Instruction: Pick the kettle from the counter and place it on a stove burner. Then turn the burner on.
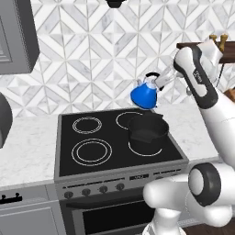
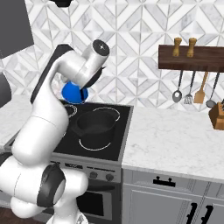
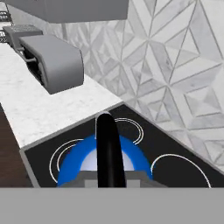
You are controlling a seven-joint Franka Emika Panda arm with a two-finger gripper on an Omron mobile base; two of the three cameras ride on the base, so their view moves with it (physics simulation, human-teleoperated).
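Observation:
The bright-blue kettle (image 1: 143, 96) hangs tilted in the air above the back right of the black stove (image 1: 110, 137), near the tiled wall. My gripper (image 1: 155, 81) is shut on its dark top handle (image 3: 108, 146). In the right base view my arm hides only the top of the kettle (image 2: 72, 93). In the hand view its blue body (image 3: 72, 164) sits over the cooktop rings. The large double-ringed stove burner (image 1: 92, 152) at front left is bare. White counter (image 2: 175, 135) lies on both sides of the stove.
A black pot (image 1: 148, 128) sits on the front right burner, just below and in front of the kettle. Knobs (image 1: 94, 189) line the range front. A grey appliance (image 3: 52, 61) stands on the left counter. A utensil rack (image 2: 192, 57) and knife block (image 2: 217, 116) are at right.

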